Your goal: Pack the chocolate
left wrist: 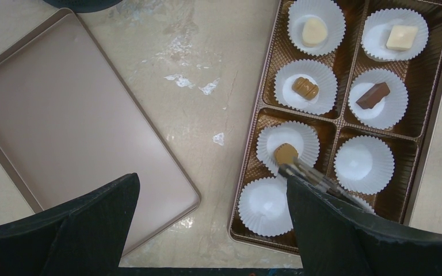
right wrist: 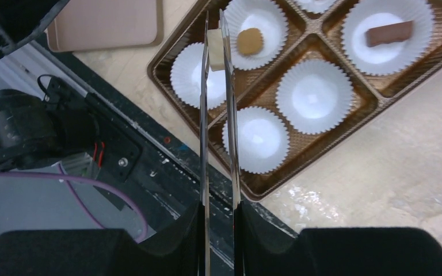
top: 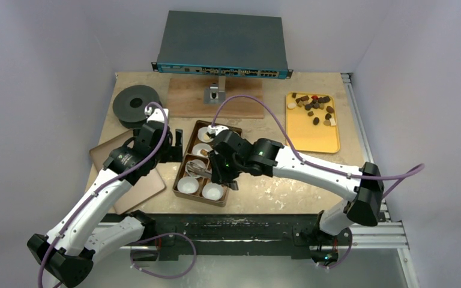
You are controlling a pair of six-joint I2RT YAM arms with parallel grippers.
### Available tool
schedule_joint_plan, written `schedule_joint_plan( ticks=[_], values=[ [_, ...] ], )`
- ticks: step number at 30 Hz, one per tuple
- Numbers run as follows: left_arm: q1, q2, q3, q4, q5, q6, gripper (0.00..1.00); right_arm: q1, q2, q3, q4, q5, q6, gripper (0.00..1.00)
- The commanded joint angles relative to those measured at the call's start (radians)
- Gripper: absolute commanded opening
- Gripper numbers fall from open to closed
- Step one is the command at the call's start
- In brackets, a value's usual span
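Note:
The brown four-compartment box (top: 179, 175) holds white paper cups. In the left wrist view, cups hold two cream chocolates (left wrist: 314, 30), a tan one (left wrist: 305, 87), a brown bar (left wrist: 373, 95) and a tan round piece (left wrist: 286, 154). My right gripper (right wrist: 217, 213) is shut on metal tongs (right wrist: 231, 115). The tongs pinch a cream piece (right wrist: 216, 49) over the box's near-left cups, beside the tan piece (right wrist: 250, 41). My left gripper (left wrist: 213, 230) is open and empty, hovering left of the box (left wrist: 247, 167). More loose chocolates (top: 313, 105) lie on the yellow tray (top: 315, 138).
A tan flat tray (top: 150, 189) lies left of the box under my left arm. A black roll (top: 137, 103) sits at the back left. A wooden board (top: 189, 99) and a network switch (top: 222, 42) stand at the back. The table's black front rail (right wrist: 149, 167) runs near the box.

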Motion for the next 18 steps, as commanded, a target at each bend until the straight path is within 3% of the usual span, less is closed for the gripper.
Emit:
schedule_joint_plan(
  ticks=[1,18],
  values=[
    [0.010,-0.017,0.006,0.011,-0.037,-0.018,1.00,0.042,0.036,0.075,0.047,-0.019,0.012,0.22],
    [0.014,-0.028,0.005,0.009,-0.043,-0.017,1.00,0.083,0.063,0.041,0.074,-0.022,0.033,0.29]
  ],
)
